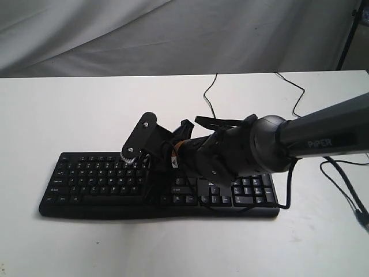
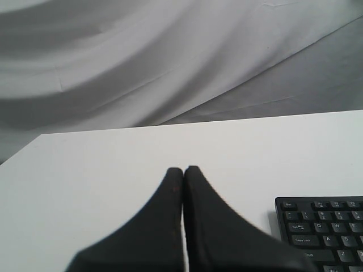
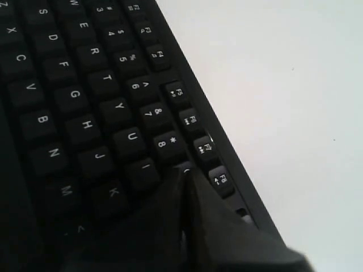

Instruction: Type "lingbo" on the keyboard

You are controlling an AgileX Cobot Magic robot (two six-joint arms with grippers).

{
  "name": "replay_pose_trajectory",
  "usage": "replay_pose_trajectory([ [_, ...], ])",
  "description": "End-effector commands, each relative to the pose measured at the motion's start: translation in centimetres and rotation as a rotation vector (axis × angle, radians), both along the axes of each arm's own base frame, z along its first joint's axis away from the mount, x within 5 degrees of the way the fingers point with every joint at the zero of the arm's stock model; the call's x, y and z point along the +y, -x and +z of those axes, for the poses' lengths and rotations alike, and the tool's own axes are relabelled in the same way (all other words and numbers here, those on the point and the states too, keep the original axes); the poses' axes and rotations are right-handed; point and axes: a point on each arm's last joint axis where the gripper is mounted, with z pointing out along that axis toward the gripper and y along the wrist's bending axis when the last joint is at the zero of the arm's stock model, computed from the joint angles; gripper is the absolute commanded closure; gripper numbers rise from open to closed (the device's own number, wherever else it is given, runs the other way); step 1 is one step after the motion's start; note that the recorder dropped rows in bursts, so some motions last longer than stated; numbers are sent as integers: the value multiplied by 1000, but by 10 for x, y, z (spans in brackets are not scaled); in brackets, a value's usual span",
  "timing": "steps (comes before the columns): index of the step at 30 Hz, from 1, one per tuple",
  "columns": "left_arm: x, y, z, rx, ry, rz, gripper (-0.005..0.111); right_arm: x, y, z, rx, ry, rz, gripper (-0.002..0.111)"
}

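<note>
Keyboard [image 3: 85, 124]: right gripper [image 3: 184, 173], fingers [image 3: 227, 238] together, hovered by I key [image 3: 144, 167] (progress unclear); left gripper [image 2: 183, 170], likewise pinched, stood aside.

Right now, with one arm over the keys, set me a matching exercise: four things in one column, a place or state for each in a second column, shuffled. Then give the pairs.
Things:
1. left tool
2. right tool
3. keyboard
4. cable

Places or states:
A. thin and black, runs over the table behind the keyboard
B. shut, tips down at the key rows beside the 8 key
C. lies flat on the white table
D. shut, over bare table, off the keys

Pairs: 1-D, 2-B, 3-C, 4-A
</note>
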Motion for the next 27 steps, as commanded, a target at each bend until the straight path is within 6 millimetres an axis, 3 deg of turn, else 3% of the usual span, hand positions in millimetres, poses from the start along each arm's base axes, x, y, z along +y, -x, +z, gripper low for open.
replay_pose_trajectory([
  [1, 0, 0, -2, 4, 4, -4, 106, 1, 0, 2, -15, -7, 7, 108],
  [23, 0, 0, -2, 4, 4, -4, 106, 5, 2, 2, -17, -2, 27, 108],
  [27, 0, 0, -2, 4, 4, -4, 106, 5, 2, -10, 5, 6, 24, 108],
])
